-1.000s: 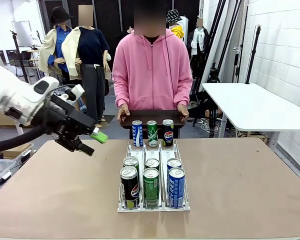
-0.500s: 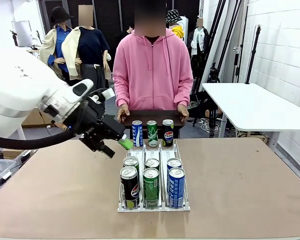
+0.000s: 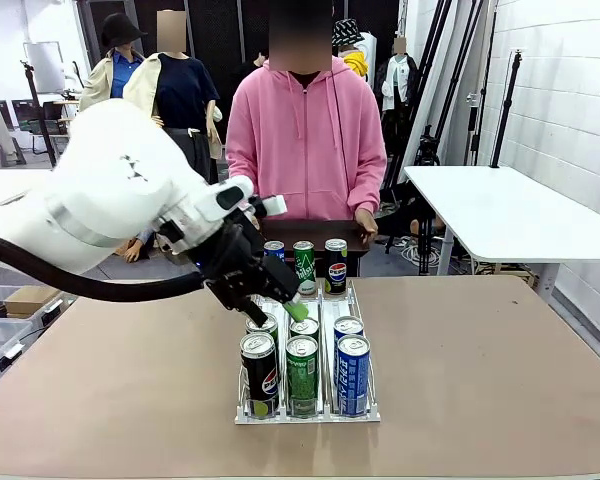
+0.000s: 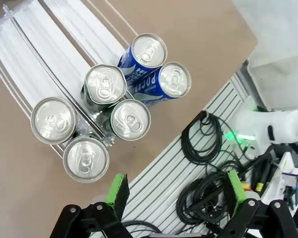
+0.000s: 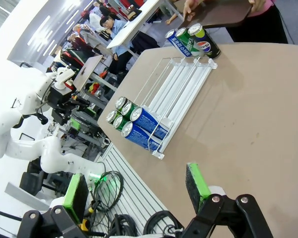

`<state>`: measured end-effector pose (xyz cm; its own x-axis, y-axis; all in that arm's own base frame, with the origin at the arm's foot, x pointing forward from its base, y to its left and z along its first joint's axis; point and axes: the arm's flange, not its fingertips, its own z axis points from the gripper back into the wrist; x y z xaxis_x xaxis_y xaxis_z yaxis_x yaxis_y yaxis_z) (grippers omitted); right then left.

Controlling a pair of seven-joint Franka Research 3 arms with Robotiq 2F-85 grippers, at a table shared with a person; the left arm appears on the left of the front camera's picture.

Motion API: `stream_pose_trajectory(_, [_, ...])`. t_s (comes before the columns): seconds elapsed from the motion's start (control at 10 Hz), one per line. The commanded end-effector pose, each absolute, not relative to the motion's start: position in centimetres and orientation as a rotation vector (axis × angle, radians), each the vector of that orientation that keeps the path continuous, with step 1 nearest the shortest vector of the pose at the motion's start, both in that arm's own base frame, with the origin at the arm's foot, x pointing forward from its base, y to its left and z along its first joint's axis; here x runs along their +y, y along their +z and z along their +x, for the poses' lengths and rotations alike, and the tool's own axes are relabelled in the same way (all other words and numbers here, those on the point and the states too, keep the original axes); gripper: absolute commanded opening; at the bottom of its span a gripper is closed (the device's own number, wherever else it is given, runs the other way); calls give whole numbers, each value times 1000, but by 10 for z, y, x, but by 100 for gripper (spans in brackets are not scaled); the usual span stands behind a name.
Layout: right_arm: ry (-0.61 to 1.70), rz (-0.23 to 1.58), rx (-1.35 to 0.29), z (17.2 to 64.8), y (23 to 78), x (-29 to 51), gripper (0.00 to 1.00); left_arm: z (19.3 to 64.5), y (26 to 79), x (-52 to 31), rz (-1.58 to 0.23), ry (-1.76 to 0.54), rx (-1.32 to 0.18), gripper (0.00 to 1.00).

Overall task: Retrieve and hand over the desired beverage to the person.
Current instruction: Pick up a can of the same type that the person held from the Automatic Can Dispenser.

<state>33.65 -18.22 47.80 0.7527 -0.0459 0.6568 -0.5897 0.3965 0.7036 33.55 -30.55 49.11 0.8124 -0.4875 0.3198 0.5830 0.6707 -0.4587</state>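
You have a brown table (image 3: 480, 370) before you. One white three-lane rack (image 3: 327, 300) lies on its middle, running toward the far edge. Six cans (image 3: 302, 362) fill the near end and three cans (image 3: 304, 262) stand at the far end.

My left arm (image 3: 130, 200) reaches toward the middle, left gripper (image 3: 276, 312) tilted down with jaws wide apart, empty. My right gripper (image 5: 135, 187) is also spread wide, empty.

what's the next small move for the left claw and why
Probably centre the open left claw over one of the six cans in the rack. In its wrist view they lie off to one side, nothing between the fingers. Which drink is wanted isn't shown.
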Motion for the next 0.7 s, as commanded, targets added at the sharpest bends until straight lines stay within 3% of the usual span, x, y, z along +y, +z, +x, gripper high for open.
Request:
stream_pose_trajectory(0.0, [384,1137,-669,336,478,-183,100,344,489,-324,-487,-630,-164,100])
stream_pose_trajectory(0.6, [384,1137,-669,336,478,-183,100,341,476,-373,-379,-771,-172,100])
